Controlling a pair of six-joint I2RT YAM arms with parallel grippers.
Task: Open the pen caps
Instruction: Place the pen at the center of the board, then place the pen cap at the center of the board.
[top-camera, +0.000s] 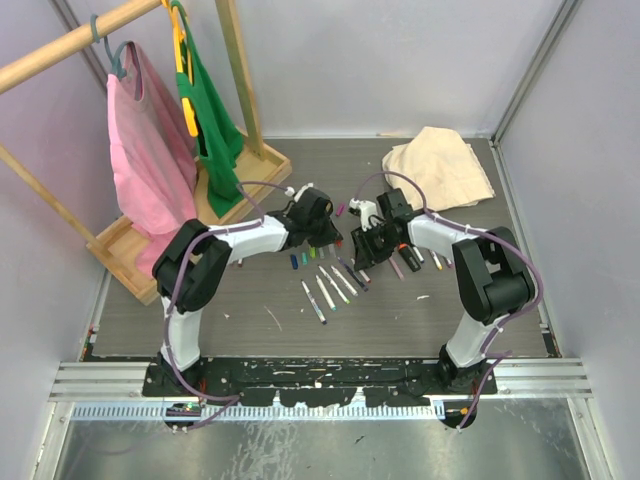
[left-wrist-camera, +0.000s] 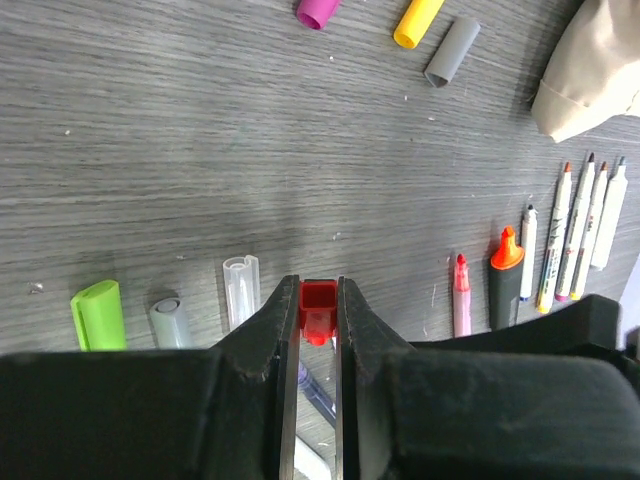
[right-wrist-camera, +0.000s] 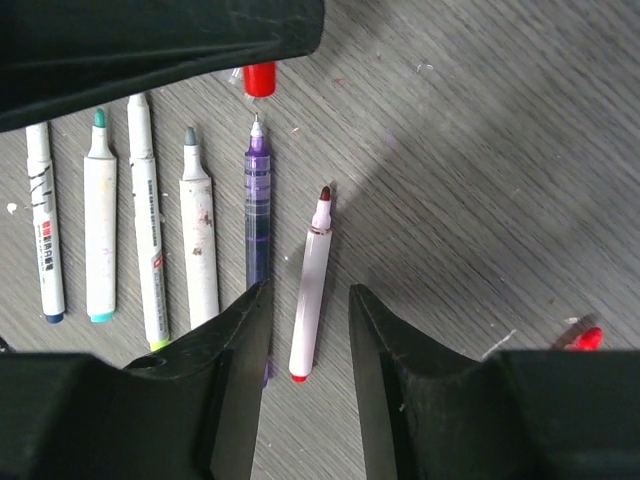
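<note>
My left gripper (left-wrist-camera: 318, 292) is shut on a small red cap (left-wrist-camera: 318, 305), held just above the table; it also shows in the top view (top-camera: 325, 228). Loose caps lie around it: green (left-wrist-camera: 98, 315), grey (left-wrist-camera: 168, 320), clear (left-wrist-camera: 241, 290), magenta (left-wrist-camera: 318, 10) and yellow (left-wrist-camera: 418, 20). My right gripper (right-wrist-camera: 310, 292) is open, its jaws either side of an uncapped white marker with a red end (right-wrist-camera: 312, 250). To its left lie a purple pen (right-wrist-camera: 258, 210) and several uncapped white markers (right-wrist-camera: 99, 220). The red cap also shows in the right wrist view (right-wrist-camera: 259, 78).
A beige cloth (top-camera: 440, 165) lies at the back right. A wooden rack (top-camera: 245, 175) with pink and green garments stands at the back left. An orange highlighter (left-wrist-camera: 506, 280) and more uncapped markers (left-wrist-camera: 575, 230) lie on the right in the left wrist view.
</note>
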